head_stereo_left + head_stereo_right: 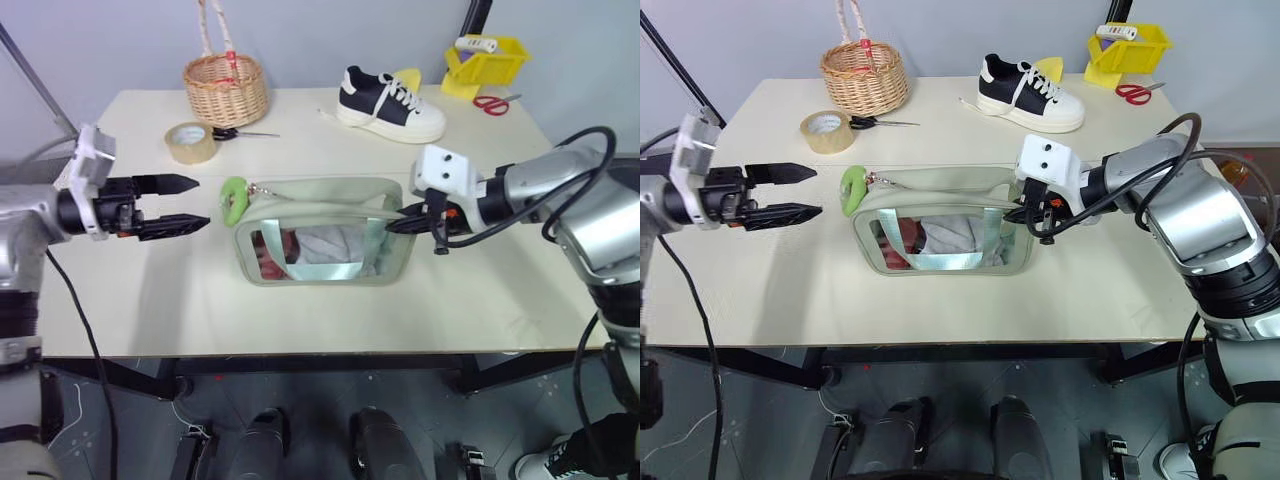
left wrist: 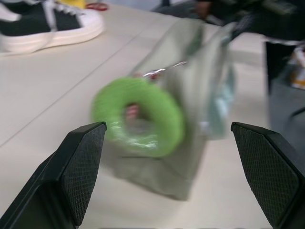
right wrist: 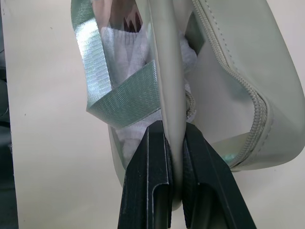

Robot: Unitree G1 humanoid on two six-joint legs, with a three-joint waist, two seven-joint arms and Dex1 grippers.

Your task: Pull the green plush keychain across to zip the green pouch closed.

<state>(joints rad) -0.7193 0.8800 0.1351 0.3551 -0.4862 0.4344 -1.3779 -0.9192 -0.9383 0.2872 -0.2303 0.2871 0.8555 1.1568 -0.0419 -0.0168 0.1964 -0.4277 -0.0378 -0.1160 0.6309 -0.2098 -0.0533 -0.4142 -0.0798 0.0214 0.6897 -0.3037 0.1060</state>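
Cream rectangular table [image 1: 120,300], dark frame beneath. Plain grey-blue wall [image 1: 320,30] behind. Dark grey floor [image 1: 320,440] below. Even, diffuse lighting.

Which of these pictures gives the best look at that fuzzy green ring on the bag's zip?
The left wrist view: the green plush keychain sits large, face-on between the open left fingers, though blurred. Both eye views show it small and edge-on at the green pouch's left end.

I count one pouch [image 1: 325,232], one keychain [image 1: 233,199], one basket [image 1: 226,88], one tape roll [image 1: 190,142], one shoe [image 1: 388,105], two scissors [image 1: 492,103] [image 1: 238,132], one yellow bin [image 1: 487,62].
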